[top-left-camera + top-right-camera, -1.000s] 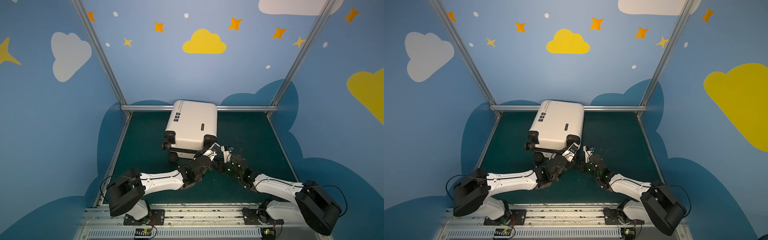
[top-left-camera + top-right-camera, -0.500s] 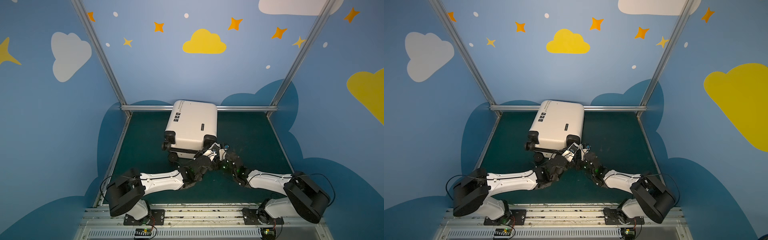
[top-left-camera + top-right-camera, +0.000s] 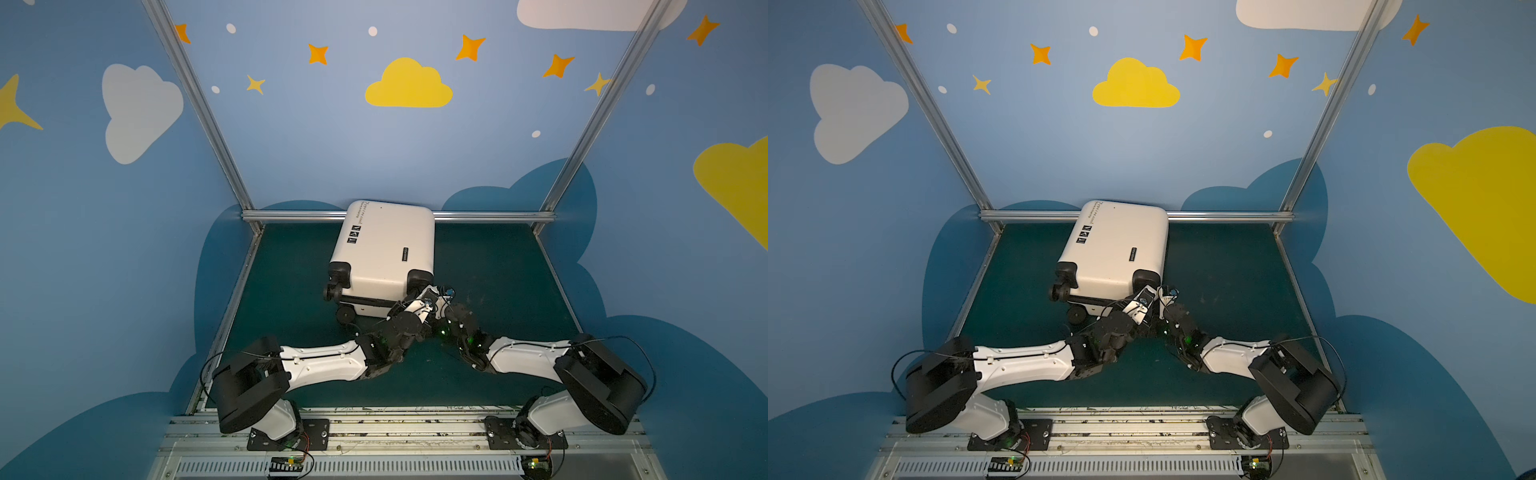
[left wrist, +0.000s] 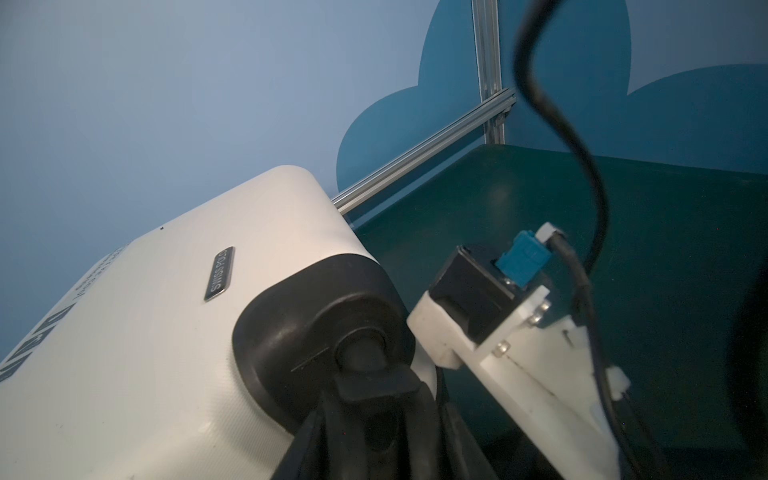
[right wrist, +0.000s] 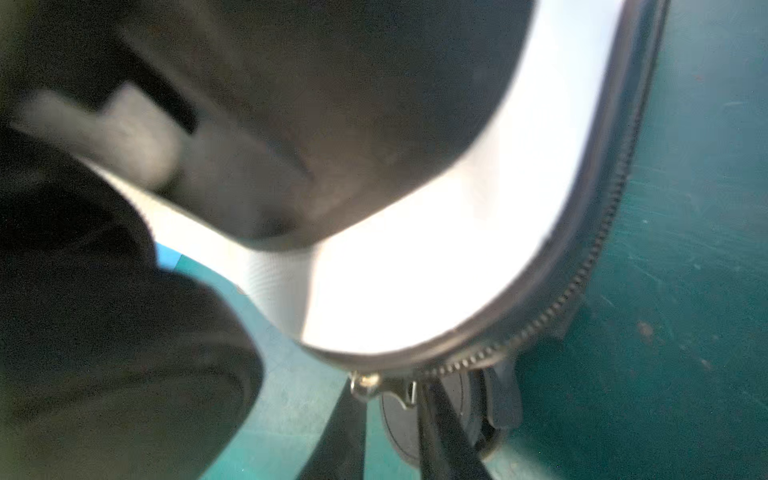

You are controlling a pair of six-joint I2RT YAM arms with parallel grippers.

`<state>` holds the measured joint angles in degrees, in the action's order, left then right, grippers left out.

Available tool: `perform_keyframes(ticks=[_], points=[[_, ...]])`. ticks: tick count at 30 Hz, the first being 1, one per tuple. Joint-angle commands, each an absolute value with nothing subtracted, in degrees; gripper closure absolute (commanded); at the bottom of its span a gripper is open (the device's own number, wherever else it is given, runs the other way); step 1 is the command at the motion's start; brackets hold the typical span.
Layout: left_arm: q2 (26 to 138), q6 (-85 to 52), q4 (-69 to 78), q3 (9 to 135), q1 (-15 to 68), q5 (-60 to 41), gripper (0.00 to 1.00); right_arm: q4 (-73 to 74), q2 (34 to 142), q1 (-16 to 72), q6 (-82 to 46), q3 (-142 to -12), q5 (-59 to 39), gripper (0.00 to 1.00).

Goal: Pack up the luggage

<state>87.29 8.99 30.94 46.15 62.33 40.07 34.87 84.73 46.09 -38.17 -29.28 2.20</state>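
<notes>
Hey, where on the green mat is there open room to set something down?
Bare mat lies between the luggage and the right side rail, and a narrower patch between it and the left side rail. It is crowded at the luggage's near right corner, where the left gripper and right gripper meet.

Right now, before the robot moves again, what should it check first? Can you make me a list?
1. Luggage flat on the green mat: ok.
2. Luggage open for packing: not ok, it looks closed in both top views.
3. Left jaws clamped on a wheel: ok.
4. Zipper pull in sight: ok, close to the right jaws.
5. Right jaws pinching that pull: cannot tell, too blurry.
6. Left arm and right arm clear of each other: cannot tell, their wrists crowd one corner.
</notes>
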Motion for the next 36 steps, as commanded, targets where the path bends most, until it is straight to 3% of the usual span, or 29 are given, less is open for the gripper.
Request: perform_keyframes(ticks=[1,10,24,36], points=[[85.0,8.7,36.0,46.7,64.9,24.5,0.97,37.4,85.9,46.4,-38.7,-31.5,3.4,0.79],[84.5,8.4,36.2,46.0,65.0,24.3,0.97,37.1,86.1,46.5,-40.2,-31.2,6.3,1.00],[81.8,7.9,34.6,44.1,65.0,24.3,0.97,32.8,78.8,45.3,-49.3,-22.9,19.5,1.00],[80.9,7.9,33.0,43.9,64.9,24.3,0.97,28.4,75.5,43.0,-51.2,-22.0,18.8,1.00]])
